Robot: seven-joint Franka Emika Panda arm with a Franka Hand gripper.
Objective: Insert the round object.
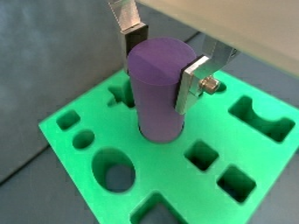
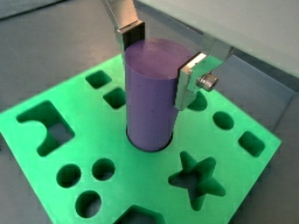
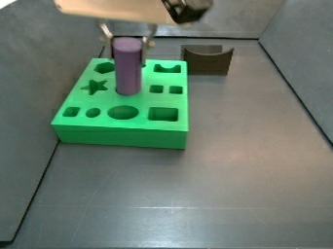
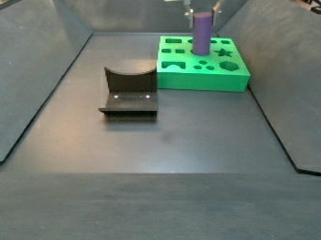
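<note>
The round object is a tall purple cylinder [image 1: 158,87] standing upright with its lower end in a round hole of the green block [image 1: 176,179]. It shows in both wrist views [image 2: 152,96] and both side views [image 3: 128,68] [image 4: 201,34]. My gripper [image 1: 162,74] is around the cylinder's upper part, its silver fingers [image 1: 193,83] pressed on opposite sides, shut on it. The gripper also shows in the other wrist view [image 2: 158,74] and from the sides [image 3: 128,39] [image 4: 201,11]. The green block [image 2: 251,171] has several cut-outs of other shapes, among them a star [image 2: 197,171].
The dark fixture [image 3: 208,60] stands on the grey floor apart from the green block [image 3: 117,131], and shows nearer the camera in a side view [image 4: 128,92]. Grey walls enclose the floor. The green block [image 4: 201,80] sits toward the back there.
</note>
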